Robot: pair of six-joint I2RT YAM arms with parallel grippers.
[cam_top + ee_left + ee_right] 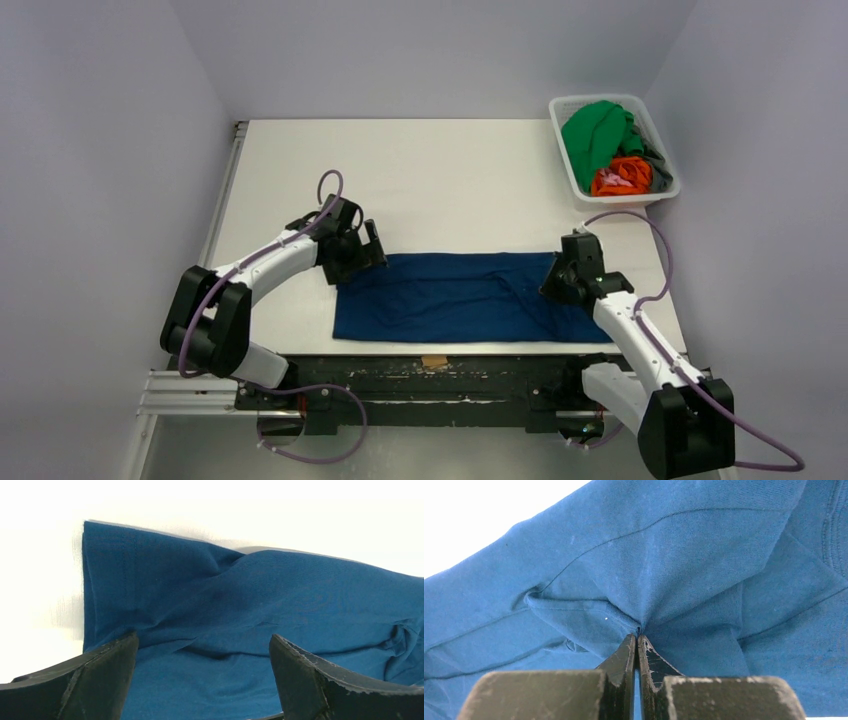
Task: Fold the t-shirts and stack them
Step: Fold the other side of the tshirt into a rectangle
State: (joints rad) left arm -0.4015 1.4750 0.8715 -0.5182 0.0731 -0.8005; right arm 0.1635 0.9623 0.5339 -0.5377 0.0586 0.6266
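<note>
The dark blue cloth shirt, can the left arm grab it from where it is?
Probably yes. The left gripper is open right at the left end of the dark blue cloth shirt, with nothing between them.

Inspection of the robot body, from all three views.

- The left arm (270, 262) has white shell links, black joint housings and a large black motor block at the shoulder.
- The right arm (635, 335) is the same build, with white links and black joints.
- A purple cable (330, 172) loops at the left wrist and runs along the white link. A second cable (640, 215) arcs off the right wrist.
- More purple cable trails below each base.
- The left claw (202, 645) has two matte black fingers (100, 675) with chipped, worn edges.
- The right claw (638, 639) has black fingers (656, 665) scuffed with pale scratches, and its blocky carriers are rubbed grey.
</note>
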